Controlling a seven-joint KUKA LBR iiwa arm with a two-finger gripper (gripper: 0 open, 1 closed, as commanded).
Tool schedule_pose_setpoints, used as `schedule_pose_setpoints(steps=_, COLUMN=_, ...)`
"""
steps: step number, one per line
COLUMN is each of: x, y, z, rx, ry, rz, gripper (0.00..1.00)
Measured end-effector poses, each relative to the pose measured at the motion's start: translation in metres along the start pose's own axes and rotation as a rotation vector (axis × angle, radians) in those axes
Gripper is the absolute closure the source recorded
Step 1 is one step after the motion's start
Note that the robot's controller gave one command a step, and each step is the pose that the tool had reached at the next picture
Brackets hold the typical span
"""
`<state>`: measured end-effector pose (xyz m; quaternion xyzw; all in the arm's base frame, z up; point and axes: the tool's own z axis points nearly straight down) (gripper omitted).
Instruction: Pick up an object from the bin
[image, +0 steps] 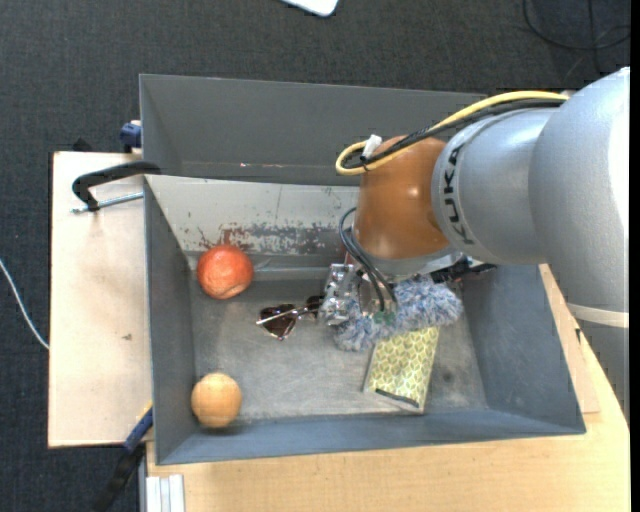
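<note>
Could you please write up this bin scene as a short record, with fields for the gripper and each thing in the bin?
container: grey bin
gripper: gripper low near the bin's middle, at the left end of the blue-grey fluffy thing
grasp: cannot tell
just left of gripper: sunglasses
front of fluffy thing: green patterned packet, lying flat, touching it
back left: red-orange ball, near the back wall
front left corner: tan ball
</note>
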<state>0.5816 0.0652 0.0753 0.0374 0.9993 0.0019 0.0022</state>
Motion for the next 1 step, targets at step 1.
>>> schedule_pose_setpoints(steps=1, x=0.0109, y=-0.0003, z=-0.1341, rx=0.002, ry=0.0, rz=0.042, gripper=1.0)
